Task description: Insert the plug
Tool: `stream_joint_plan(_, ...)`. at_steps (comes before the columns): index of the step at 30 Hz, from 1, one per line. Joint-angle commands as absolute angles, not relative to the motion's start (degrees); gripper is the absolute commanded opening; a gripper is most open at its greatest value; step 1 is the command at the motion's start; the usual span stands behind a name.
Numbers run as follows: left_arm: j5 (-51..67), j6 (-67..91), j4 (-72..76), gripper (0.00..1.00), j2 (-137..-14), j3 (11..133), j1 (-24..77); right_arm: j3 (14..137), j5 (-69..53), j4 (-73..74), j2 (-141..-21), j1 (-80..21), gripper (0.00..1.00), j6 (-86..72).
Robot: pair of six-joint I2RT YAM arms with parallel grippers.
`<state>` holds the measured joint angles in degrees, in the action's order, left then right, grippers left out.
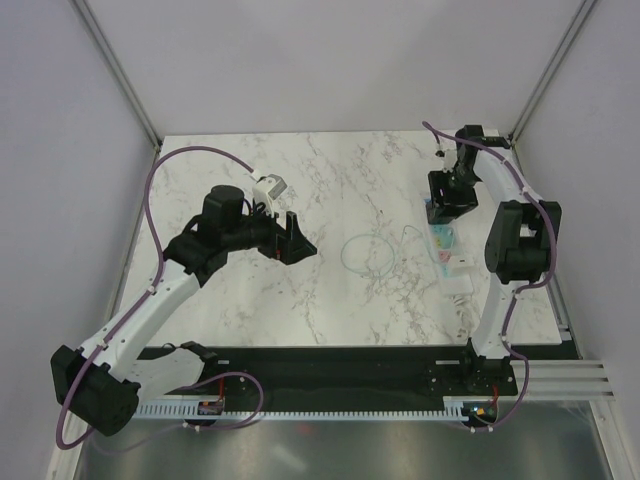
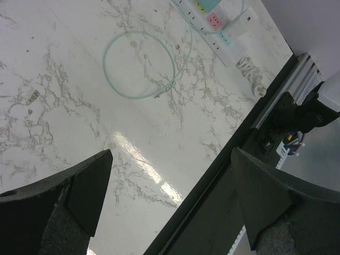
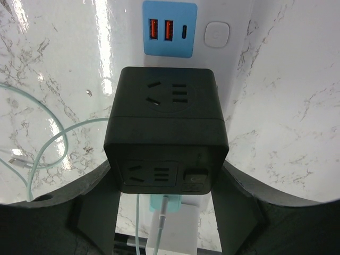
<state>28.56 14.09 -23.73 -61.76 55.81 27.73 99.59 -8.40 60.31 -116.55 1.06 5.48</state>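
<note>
Plug (image 3: 167, 133) is clamped between the right fingers (image 3: 90, 207), held squarely over the far end of the strip (image 3: 212, 64) at the table's (image 2: 64, 106) right, probably so its prongs meet a socket. Left fingers (image 2: 85, 191) hang apart mid-table, out of the way.

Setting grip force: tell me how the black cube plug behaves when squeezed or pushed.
The plug looks like rigid plastic, so it probably won't flex. Its flat matte sides should give the right gripper decent hold. Squat and square, it likely won't roll.
</note>
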Motion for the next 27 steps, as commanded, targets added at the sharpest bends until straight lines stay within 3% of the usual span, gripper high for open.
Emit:
stream_joint_plan(1, 26.7, 14.0, -23.1, 1.00, -61.1, 56.2, 27.6, 104.0, -5.8, 63.5, -122.8, 0.3, 0.05, 5.1)
stream_joint_plan(6, 26.9, 14.0, -23.1, 1.00, -61.3, 56.2, 27.6, 109.8, -4.0, 65.0, -125.9, -1.3, 0.23, 4.5)
stream_joint_plan(12, 27.2, 14.1, -23.2, 1.00, -61.6, 56.3, 27.6, 114.2, -1.2, 65.5, -127.6, -5.4, 0.33, 4.4)
stream_joint_plan(16, 27.2, 14.1, -23.2, 1.00, -61.3, 56.3, 27.6, 114.3, 1.0, 64.3, -128.3, -6.9, 0.24, 4.8)
stream_joint_plan(21, 27.4, 14.2, -23.2, 1.00, -61.6, 56.3, 27.7, 115.7, 2.1, 65.3, -130.8, -6.9, 0.04, 5.0)
stream_joint_plan(27, 27.2, 14.2, -23.2, 1.00, -61.7, 56.1, 27.6, 121.0, 1.1, 68.7, -134.5, -6.9, 0.00, 5.8)
